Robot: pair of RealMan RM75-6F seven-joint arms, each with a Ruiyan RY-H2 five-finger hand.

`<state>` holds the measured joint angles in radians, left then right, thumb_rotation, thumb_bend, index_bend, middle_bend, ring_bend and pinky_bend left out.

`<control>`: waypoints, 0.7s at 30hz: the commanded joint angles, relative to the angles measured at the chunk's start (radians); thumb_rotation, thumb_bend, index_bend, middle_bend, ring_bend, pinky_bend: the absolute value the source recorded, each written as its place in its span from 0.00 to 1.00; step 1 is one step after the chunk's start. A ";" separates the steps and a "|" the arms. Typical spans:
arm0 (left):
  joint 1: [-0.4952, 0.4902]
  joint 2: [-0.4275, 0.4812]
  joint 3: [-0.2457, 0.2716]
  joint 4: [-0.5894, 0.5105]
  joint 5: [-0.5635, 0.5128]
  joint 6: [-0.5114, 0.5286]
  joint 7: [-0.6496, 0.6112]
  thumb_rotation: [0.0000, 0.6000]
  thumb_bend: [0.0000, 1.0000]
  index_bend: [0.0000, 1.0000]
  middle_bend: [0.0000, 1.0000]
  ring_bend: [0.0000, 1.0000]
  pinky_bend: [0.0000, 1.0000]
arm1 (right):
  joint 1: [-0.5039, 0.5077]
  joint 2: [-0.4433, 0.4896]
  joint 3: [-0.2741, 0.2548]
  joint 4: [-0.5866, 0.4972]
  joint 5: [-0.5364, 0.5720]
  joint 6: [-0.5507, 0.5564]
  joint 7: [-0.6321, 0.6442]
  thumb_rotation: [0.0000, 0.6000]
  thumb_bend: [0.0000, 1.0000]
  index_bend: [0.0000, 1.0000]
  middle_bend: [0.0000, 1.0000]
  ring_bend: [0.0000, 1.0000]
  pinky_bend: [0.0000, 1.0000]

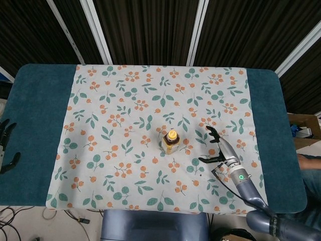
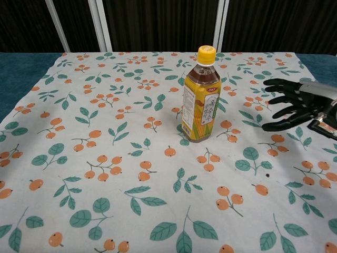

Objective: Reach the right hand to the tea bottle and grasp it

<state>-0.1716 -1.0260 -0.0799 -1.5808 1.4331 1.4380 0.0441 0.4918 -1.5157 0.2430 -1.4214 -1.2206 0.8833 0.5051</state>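
The right hand (image 2: 296, 103) hangs released and empty, fingers spread toward the tea bottle (image 2: 200, 96), near it but not touching. The bottle stands upright near the middle of the table (image 1: 35, 95), on the floral tablecloth (image 2: 105, 158), far from every edge. It is tall and narrow, so the likeliest trouble is a fingertip nudging its side before the thumb is behind it, which could tip or slide it across the cloth. A grip set too high, near the cap, might also let it swing or slip.

The bottle is clear plastic with a yellow cap, amber tea showing at the shoulder, and a yellow label with a red logo (the lettering is too small to read). The left hand (image 1: 7, 143) hovers above the table's left edge, fingers apart, holding nothing.
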 commanded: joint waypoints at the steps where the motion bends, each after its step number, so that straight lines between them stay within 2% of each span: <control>1: 0.001 -0.001 -0.002 0.000 0.000 0.001 0.002 1.00 0.35 0.06 0.00 0.00 0.03 | 0.027 -0.029 0.019 0.012 0.023 -0.017 -0.023 1.00 0.08 0.01 0.02 0.12 0.23; 9: 0.000 -0.002 -0.007 0.003 -0.015 -0.008 0.002 1.00 0.35 0.06 0.00 0.00 0.03 | 0.085 -0.083 0.038 0.034 0.026 -0.052 -0.035 1.00 0.08 0.01 0.02 0.12 0.23; 21: -0.002 -0.005 -0.016 0.005 -0.033 -0.016 0.005 1.00 0.35 0.06 0.00 0.00 0.03 | 0.139 -0.147 0.037 0.065 0.012 -0.073 -0.058 1.00 0.08 0.05 0.11 0.14 0.23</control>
<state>-0.1737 -1.0303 -0.0958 -1.5757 1.4004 1.4213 0.0494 0.6248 -1.6559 0.2761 -1.3614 -1.2123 0.8126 0.4478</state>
